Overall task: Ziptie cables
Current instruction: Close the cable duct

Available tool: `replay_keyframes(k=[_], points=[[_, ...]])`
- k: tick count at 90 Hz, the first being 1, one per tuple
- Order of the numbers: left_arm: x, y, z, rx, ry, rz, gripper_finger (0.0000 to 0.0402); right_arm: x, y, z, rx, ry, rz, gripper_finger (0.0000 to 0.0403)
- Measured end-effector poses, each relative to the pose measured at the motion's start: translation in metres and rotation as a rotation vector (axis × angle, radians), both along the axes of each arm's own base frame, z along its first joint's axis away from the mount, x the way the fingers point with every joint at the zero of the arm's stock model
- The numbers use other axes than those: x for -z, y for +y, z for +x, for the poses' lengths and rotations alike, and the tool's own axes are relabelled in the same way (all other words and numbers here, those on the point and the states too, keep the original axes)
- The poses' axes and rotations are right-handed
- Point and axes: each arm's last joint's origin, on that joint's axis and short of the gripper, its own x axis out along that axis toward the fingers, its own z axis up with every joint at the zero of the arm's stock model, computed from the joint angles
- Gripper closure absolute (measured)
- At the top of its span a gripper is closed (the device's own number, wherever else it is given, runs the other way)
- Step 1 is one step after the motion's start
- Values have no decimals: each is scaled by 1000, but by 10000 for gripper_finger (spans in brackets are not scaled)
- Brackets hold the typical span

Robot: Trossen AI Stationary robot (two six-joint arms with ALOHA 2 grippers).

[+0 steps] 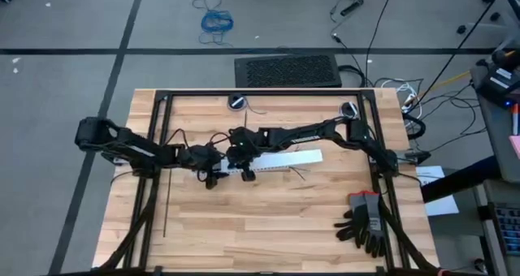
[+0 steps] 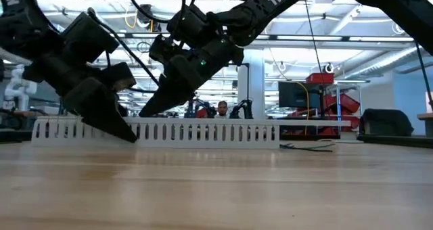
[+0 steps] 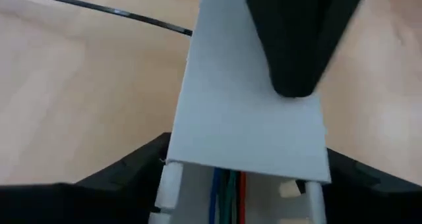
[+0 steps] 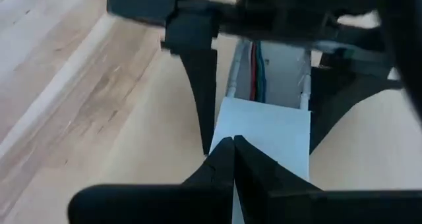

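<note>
Right jaws [image 4: 232, 145] closed on duct cover [image 4: 267, 128].

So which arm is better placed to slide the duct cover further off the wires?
Probably right: its shut gripper rests on the cover, while the left gripper straddles the duct around the cables.

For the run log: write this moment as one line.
left gripper: fingers open, astride duct | right gripper: shut, on duct cover | cables: inside duct

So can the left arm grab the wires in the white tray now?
Probably not yet. The left gripper straddles the duct outside its walls, and the white cover, with the right gripper on it, hides most of the cables.
</note>
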Motion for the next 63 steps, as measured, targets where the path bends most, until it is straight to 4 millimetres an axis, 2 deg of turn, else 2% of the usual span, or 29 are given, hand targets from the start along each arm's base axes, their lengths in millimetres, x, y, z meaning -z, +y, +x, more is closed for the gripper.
replay_keyframes(k=[24, 33, 49, 63], points=[[-21, 0, -20, -2, 117, 25, 111, 0, -1, 0, 9, 4, -1, 403], [-22, 0, -29, -17, 174, 17, 111, 0, -1, 0, 14, 6, 1, 403], [-23, -3, -31, -17, 161, 64, 111, 0, -1, 0, 16, 6, -1, 403], [-10, -4, -35, -25, 67, 83, 111, 0, -1, 0, 16, 9, 0, 403]])
